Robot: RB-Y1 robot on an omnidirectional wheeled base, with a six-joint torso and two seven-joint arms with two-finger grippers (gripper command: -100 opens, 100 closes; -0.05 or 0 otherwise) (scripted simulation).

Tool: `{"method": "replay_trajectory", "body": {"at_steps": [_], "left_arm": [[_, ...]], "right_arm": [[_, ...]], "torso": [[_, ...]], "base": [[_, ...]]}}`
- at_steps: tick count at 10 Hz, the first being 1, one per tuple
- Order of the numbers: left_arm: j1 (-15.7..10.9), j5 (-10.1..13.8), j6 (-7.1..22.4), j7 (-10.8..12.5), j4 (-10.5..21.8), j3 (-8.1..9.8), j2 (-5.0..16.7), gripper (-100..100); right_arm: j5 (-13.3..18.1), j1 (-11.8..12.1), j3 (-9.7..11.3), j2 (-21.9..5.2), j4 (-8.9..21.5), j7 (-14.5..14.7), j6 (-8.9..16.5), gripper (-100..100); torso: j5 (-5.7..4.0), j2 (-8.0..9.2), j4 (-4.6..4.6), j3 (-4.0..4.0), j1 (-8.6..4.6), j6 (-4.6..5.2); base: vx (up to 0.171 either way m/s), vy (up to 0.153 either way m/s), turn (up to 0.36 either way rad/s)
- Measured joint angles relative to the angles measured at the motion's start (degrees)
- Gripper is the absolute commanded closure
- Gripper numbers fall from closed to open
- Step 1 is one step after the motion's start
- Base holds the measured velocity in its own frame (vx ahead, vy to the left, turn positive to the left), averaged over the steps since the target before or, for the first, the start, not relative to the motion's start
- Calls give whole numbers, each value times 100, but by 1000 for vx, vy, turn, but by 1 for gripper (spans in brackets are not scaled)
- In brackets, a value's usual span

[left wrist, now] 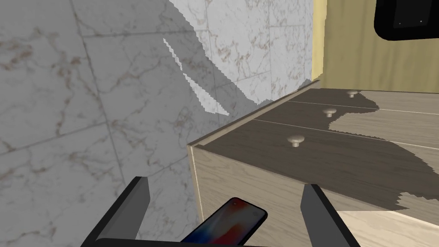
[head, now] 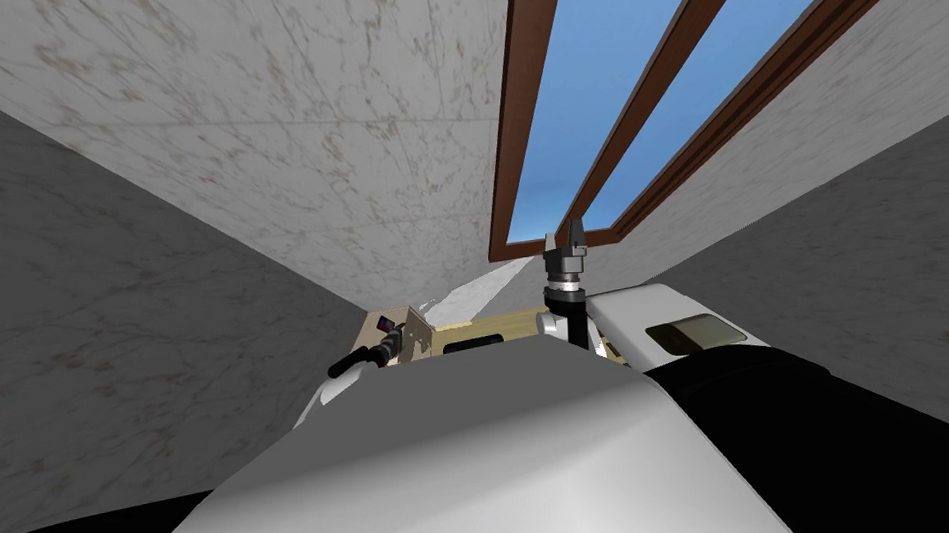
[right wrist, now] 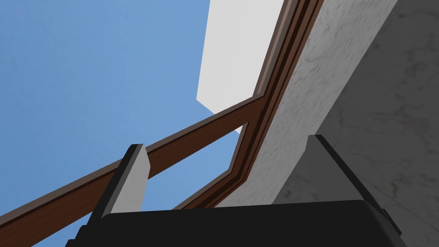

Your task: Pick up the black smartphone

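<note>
The smartphone (left wrist: 231,221) has a black rim and a blue-red screen. It lies flat on the light wooden face of a small cabinet (left wrist: 240,188), close to the dark body of my left gripper (left wrist: 226,183). That gripper is open, with one finger on each side of the phone and neither touching it. In the head view the left forearm (head: 359,361) reaches low to the cabinet (head: 412,328). My right gripper (head: 566,236) is raised high in front of a window, and its fingers (right wrist: 136,171) stand open with nothing between them.
The cabinet's darker face carries three round knobs (left wrist: 295,140) and lies partly in shadow. A marble surface (left wrist: 85,107) runs beside the cabinet. A black rounded object (left wrist: 403,19) rests on a yellowish wooden surface (left wrist: 343,51) beyond it.
</note>
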Motion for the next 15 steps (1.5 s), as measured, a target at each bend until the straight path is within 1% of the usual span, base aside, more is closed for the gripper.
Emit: {"method": "replay_trajectory", "body": {"at_steps": [1,2,3,4,6,7,8,9,10,11,12,14,15], "left_arm": [[-17,32,110,-21,29,6,19,-100],[-70,138,239,-89,129,30,74,-100],[-102,191,397,-136,170,50,101,-100],[-107,205,509,-151,177,56,107,-100],[-203,297,831,-236,287,97,153,-100],[-291,398,989,-313,409,130,209,-100],[-298,432,1132,-371,449,141,219,-100],[-321,427,1266,-375,455,145,219,-100],[-413,507,1417,-431,563,178,270,-100],[-430,549,1570,-481,597,198,293,-100],[-501,616,1734,-540,668,237,341,-100],[-578,653,2016,-594,749,258,366,-100],[-659,695,2169,-635,826,285,400,-100]], "right_arm": [[0,0,0,0,0,0,0,0],[0,0,0,0,0,0,0,0],[0,0,0,0,0,0,0,0],[0,0,0,0,0,0,0,0],[0,0,0,0,0,0,0,0],[0,0,0,0,0,0,0,0],[0,0,0,0,0,0,0,0],[0,0,0,0,0,0,0,0],[0,0,0,0,0,0,0,0],[0,0,0,0,0,0,0,0],[0,0,0,0,0,0,0,0],[0,0,0,0,0,0,0,0],[0,0,0,0,0,0,0,0]], "torso": [[0,3,1,2,1,0],[0,0,0,0,1,0],[0,-1,0,-1,1,0],[0,2,0,1,1,0],[0,-2,-1,-1,1,0],[0,-8,-1,-4,2,0],[1,-5,-2,-3,2,-1],[0,0,0,0,2,0],[0,-4,0,-2,3,0],[1,-4,-1,-2,3,-1],[1,-7,-1,-4,6,0],[1,-2,-1,-2,3,-1],[1,-6,-1,-3,5,0]], "base": [[22,-4,-25],[23,-3,-17],[11,-1,0],[26,-4,-18],[34,-1,-13],[34,2,-11],[12,2,2],[29,1,-6],[33,4,-7],[40,13,-1],[39,11,-3],[28,6,2],[37,8,-2]]}}
